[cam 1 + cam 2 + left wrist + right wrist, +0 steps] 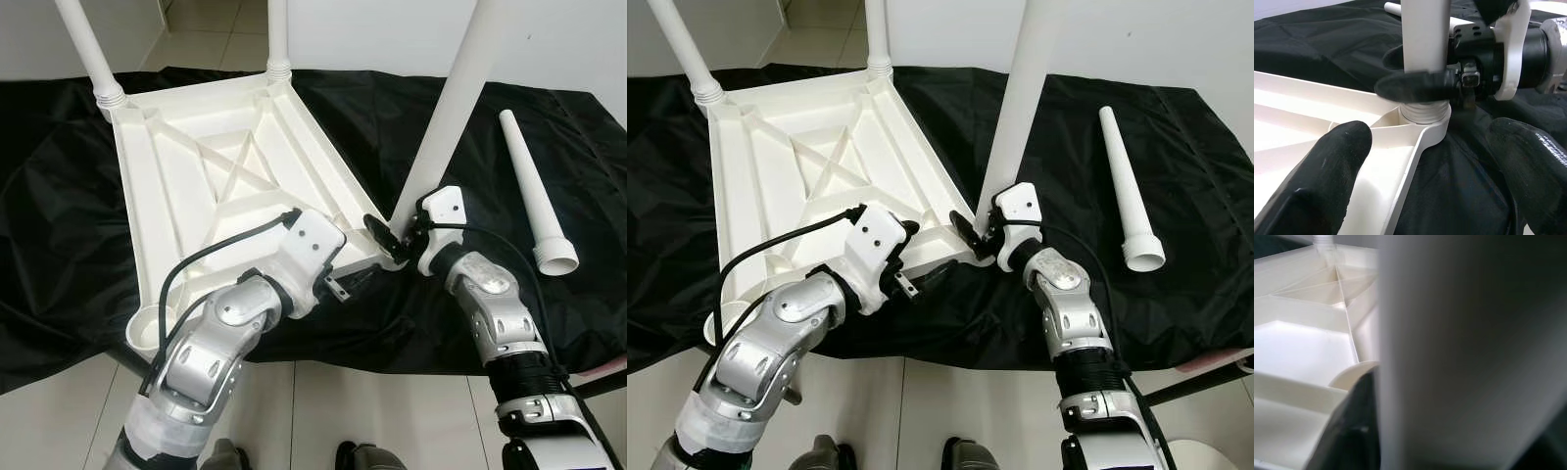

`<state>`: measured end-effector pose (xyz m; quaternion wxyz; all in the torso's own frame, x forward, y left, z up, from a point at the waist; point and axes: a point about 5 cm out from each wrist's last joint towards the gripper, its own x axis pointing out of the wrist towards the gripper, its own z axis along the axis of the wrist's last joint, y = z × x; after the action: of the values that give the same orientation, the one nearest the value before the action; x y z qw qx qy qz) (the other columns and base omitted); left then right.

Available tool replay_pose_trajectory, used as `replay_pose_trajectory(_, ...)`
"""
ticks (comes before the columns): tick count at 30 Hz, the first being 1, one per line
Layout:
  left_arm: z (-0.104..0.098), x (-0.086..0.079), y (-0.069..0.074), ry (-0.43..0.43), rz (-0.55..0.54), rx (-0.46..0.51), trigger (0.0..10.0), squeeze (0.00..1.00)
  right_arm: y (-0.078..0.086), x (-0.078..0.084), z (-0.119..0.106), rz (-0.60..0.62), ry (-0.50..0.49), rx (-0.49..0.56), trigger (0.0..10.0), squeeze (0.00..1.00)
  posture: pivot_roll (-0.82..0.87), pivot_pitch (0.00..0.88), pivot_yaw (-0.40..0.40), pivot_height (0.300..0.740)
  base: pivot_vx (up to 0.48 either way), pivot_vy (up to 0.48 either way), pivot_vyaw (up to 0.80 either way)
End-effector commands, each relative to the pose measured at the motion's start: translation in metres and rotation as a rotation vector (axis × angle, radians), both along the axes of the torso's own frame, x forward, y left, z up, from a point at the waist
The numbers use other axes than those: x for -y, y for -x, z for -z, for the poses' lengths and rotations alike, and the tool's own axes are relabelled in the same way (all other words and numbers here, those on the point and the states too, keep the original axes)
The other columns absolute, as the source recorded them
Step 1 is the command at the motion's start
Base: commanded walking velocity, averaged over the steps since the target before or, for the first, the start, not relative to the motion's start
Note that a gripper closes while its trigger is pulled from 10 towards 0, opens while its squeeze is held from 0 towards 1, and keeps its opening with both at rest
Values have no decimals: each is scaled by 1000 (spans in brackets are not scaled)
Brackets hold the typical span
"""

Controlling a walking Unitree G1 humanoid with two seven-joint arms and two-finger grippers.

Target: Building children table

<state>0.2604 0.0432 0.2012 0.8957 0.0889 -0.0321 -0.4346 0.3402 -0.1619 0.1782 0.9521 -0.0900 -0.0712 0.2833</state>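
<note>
The white table top (167, 186) lies upside down on a black cloth. Two legs (88, 49) (278, 34) stand in its far corners. A third white leg (451, 108) stands upright in the near right corner socket (1425, 115), and my right gripper (397, 240) is shut on it just above its threaded base. My left gripper (353, 282) is open at the table's near edge beside that corner. One of its fingers (1337, 161) is inside the rim and the other is outside over the cloth. A loose fourth leg (534, 196) lies on the cloth to the right.
The near left corner socket (147, 328) holds no leg. The black cloth (59, 245) covers the work surface and hangs over its front edge. Pale tiled floor (343, 401) lies below, and a white wall stands behind.
</note>
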Motion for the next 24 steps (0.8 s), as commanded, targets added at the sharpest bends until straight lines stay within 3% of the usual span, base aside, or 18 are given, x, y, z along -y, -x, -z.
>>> replay_pose_trajectory(1,0,0,2,-1,-16,12,10000,0,0,2,4,-17,28,-8,0,0,-52,124,-14,740,0,0,0)
replay_pose_trajectory(3,0,0,2,-2,-19,14,10000,0,0,4,5,-19,30,-11,0,0,-52,125,-14,740,0,0,0)
replay_pose_trajectory(4,-1,-1,1,1,-25,15,10000,0,0,6,6,-8,18,-20,3333,0,-54,128,-12,740,0,0,0)
replay_pose_trajectory(6,-1,-2,1,2,-27,16,10000,0,0,7,7,-6,10,-23,3333,0,-54,129,-13,740,0,0,0)
replay_pose_trajectory(7,-2,-2,1,2,-27,17,10000,0,0,7,7,-1,-4,-25,10000,0,-56,131,-11,740,0,0,0)
replay_pose_trajectory(12,-2,-1,1,3,-25,16,10000,0,1,7,5,36,-50,-37,10000,0,-62,134,-10,740,0,0,0)
replay_pose_trajectory(13,-2,-1,1,4,-25,18,10000,0,1,6,8,134,-55,-52,10000,0,-66,136,-10,740,0,0,0)
replay_pose_trajectory(15,-2,-1,1,4,-25,19,10000,0,1,7,9,160,-55,-55,10000,0,-66,136,-10,740,0,0,0)
replay_pose_trajectory(16,-2,-1,1,7,-27,16,10000,0,4,4,10,230,-75,-54,10000,0,-70,140,-10,740,0,0,0)
replay_pose_trajectory(24,-1,0,2,9,-26,15,10000,0,13,-5,19,407,-122,-91,10000,0,-72,144,-11,740,0,0,0)
